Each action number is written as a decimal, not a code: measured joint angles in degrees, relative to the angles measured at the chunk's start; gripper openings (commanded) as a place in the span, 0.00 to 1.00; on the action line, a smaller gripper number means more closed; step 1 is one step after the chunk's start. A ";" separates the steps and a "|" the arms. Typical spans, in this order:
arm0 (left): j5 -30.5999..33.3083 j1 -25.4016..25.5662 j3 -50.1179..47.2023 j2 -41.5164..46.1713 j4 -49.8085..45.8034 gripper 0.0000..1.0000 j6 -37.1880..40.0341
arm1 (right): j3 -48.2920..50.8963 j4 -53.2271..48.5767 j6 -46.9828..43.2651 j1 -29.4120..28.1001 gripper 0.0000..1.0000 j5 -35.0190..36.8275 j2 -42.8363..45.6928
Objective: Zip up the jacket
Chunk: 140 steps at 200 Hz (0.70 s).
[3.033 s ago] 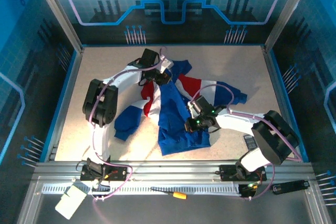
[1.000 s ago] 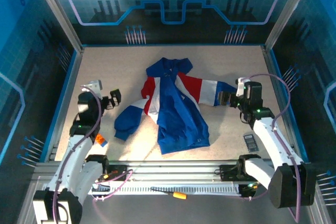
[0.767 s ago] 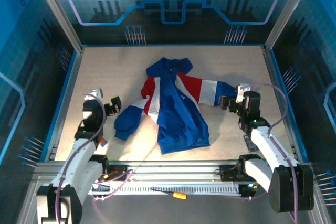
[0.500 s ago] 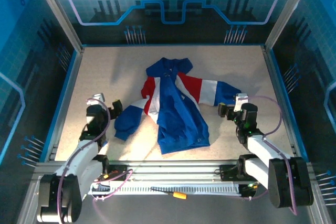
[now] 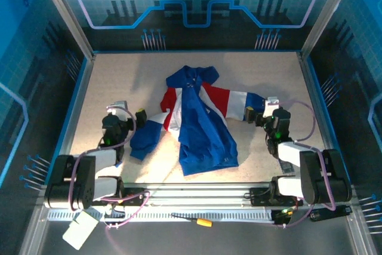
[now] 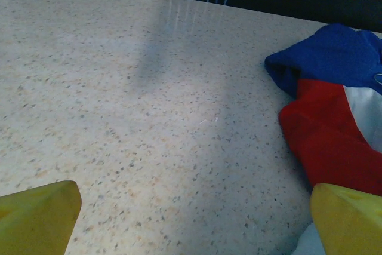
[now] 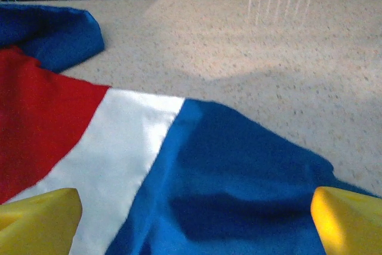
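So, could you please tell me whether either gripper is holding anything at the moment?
Nothing is held. The left gripper and the right gripper both stand open, and neither grips any part of the jacket.

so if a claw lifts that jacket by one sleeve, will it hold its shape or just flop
Probably flops: the jacket lies crumpled and folded flat on the table, so it looks limp. Likely light, being thin fabric. Pushed, it would probably bunch rather than slide whole.

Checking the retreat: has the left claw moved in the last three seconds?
Yes. The left claw has left the collar of the jacket, drawing back toward the near rail, open.
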<state>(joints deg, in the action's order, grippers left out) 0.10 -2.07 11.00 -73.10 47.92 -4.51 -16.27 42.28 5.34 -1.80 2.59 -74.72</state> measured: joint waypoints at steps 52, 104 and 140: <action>-1.49 0.52 2.12 -13.22 13.99 0.99 3.19 | 2.69 19.93 -1.81 0.00 1.00 -0.28 -12.96; -0.87 0.52 2.60 -17.57 18.05 0.99 3.45 | 2.34 21.42 -1.95 0.00 1.00 0.42 -14.64; -0.35 0.66 10.67 -17.05 9.62 0.99 3.41 | -5.90 14.10 -3.34 -0.42 1.00 0.42 -14.32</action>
<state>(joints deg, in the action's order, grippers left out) -0.25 -1.41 21.67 -90.15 57.54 -1.10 -22.17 56.38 2.00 -2.22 3.01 -89.03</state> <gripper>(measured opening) 0.994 0.996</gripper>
